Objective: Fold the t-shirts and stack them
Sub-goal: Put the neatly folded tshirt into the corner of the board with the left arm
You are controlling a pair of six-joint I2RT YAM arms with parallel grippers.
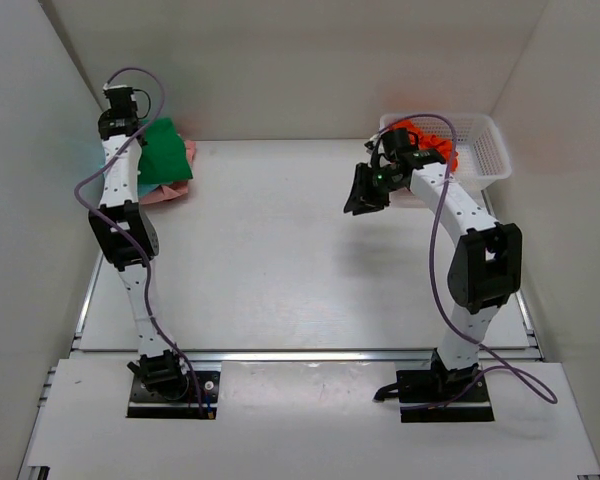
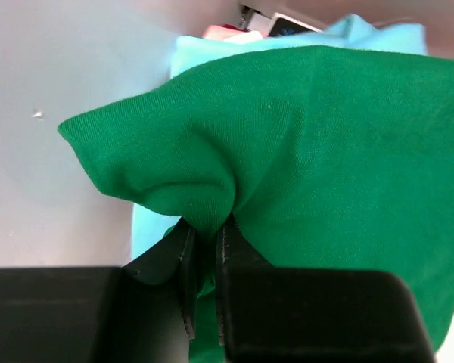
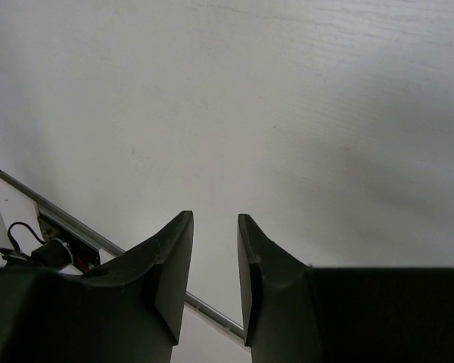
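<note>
**A:** Where is the dark green t-shirt (image 2: pixel 325 151)?

**B:** At the far left corner of the worktop (image 1: pixel 280 260), on top of a small pile. The left jaws are clamped on a fold of its cloth, and the pinched part bunches into a peak.

**A:** What's beneath it?

**B:** The teal t-shirt (image 2: pixel 204 53) lies directly under it and shows along its edge in the left wrist view. In the top view the pale pink t-shirt (image 1: pixel 168 193) pokes out at the near side of the pile, flat on the worktop.

**A:** And the right arm (image 1: pixel 460 215)?

**B:** It is raised over bare worktop, just beside the white mesh basket (image 1: pixel 485 150). The right jaws stand a little apart with nothing between them.

**A:** The orange one?

**B:** The bright orange t-shirt (image 1: pixel 437 150) is bunched at the basket's left end. The arm covers part of it, so it seems to lie wholly inside, but I can't be sure.
</note>
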